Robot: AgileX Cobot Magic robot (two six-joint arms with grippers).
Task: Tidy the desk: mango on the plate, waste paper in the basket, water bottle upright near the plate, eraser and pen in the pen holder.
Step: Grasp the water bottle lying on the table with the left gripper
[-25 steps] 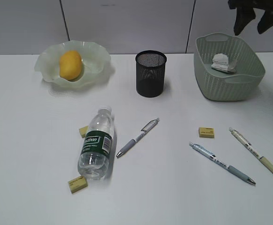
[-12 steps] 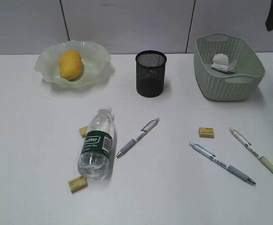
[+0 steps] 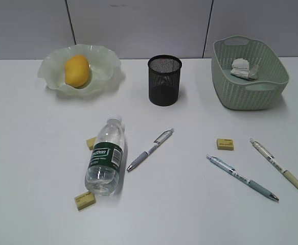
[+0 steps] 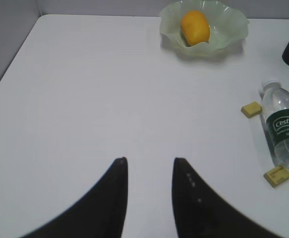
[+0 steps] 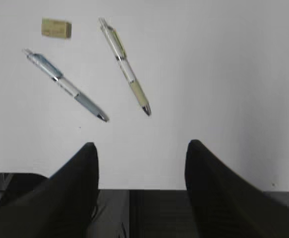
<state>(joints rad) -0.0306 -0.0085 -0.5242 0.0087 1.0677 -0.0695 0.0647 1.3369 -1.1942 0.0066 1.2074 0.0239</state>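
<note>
The mango (image 3: pixel 77 70) lies in the wavy pale-green plate (image 3: pixel 106 57) at the back left. The waste paper (image 3: pixel 243 69) sits inside the basket (image 3: pixel 251 97) at the back right. On its side, the water bottle (image 3: pixel 106 155) rests on the desk (image 3: pixel 189 214), cap toward the back. Three yellow erasers (image 3: pixel 91 142) (image 3: pixel 85 200) (image 3: pixel 225 144) and three pens (image 3: pixel 151 149) (image 3: pixel 242 177) (image 3: pixel 279 166) lie flat. The black mesh pen holder (image 3: pixel 164 80) stands at the back centre. My left gripper (image 4: pixel 149 161) is open and empty over bare desk, left of the bottle (image 4: pixel 283 131). My right gripper (image 5: pixel 143 146) is open and empty above the desk's front edge, short of two pens (image 5: pixel 65 85) (image 5: pixel 124 64).
Neither arm shows in the exterior view. A grey panelled wall (image 3: pixel 138 25) runs behind the desk. In the right wrist view a dark frame (image 5: pixel 134 213) lies below the desk's front edge. The left wrist view shows the desk's left edge (image 4: pixel 13 59).
The right gripper, a second ago above the basket at the exterior view's top right, has left that view. Its jaws have narrowed slightly. The objects have not moved.
</note>
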